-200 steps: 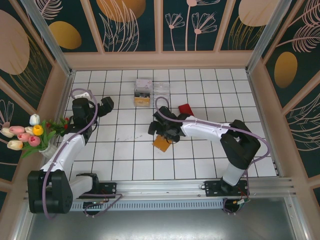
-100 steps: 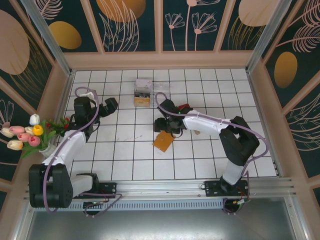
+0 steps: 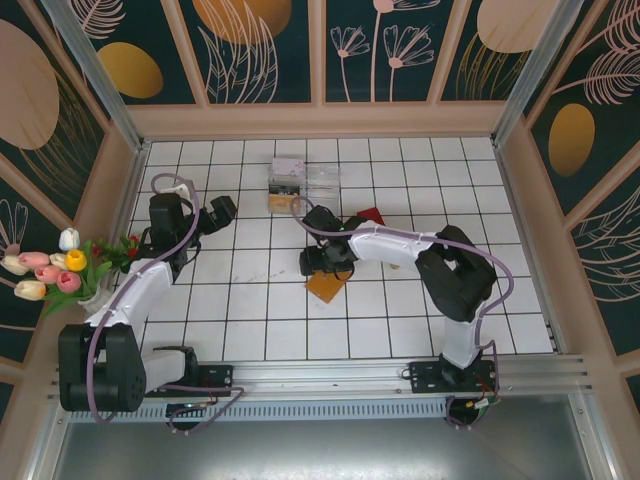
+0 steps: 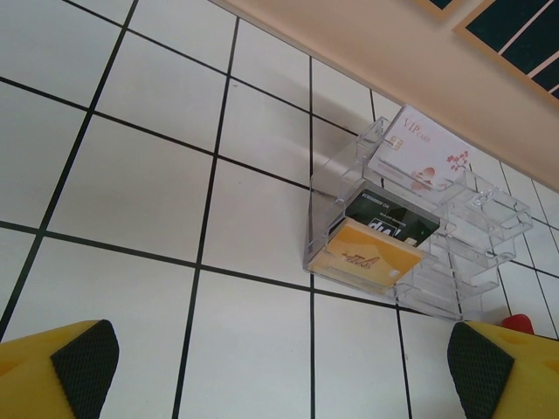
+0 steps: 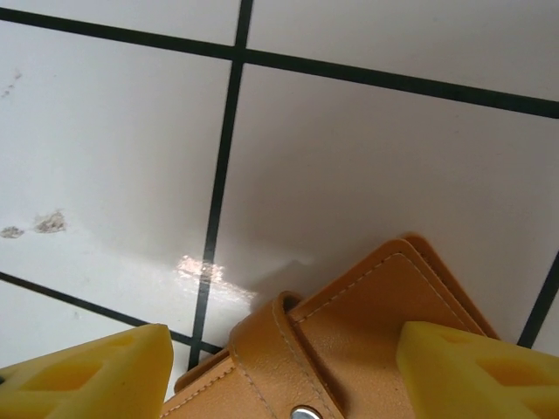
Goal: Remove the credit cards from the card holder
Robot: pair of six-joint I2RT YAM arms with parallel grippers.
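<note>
Top view: the card holder (image 3: 328, 287) has not moved over the last second. The right jaws, nearer the clear box (image 3: 318, 180) half a second ago, are back at the holder's far end. One holder lies closed, mid-table (image 3: 250, 320). One red spatula (image 3: 373, 215) lies just beyond the right arm.

Left wrist view: left jaws wide apart, empty. The box holds three cards: white (image 4: 417, 157), black (image 4: 389, 223), orange (image 4: 371, 257).

Right wrist view: right jaws apart, straddling the holder's strap end. They do not pinch it yet.
</note>
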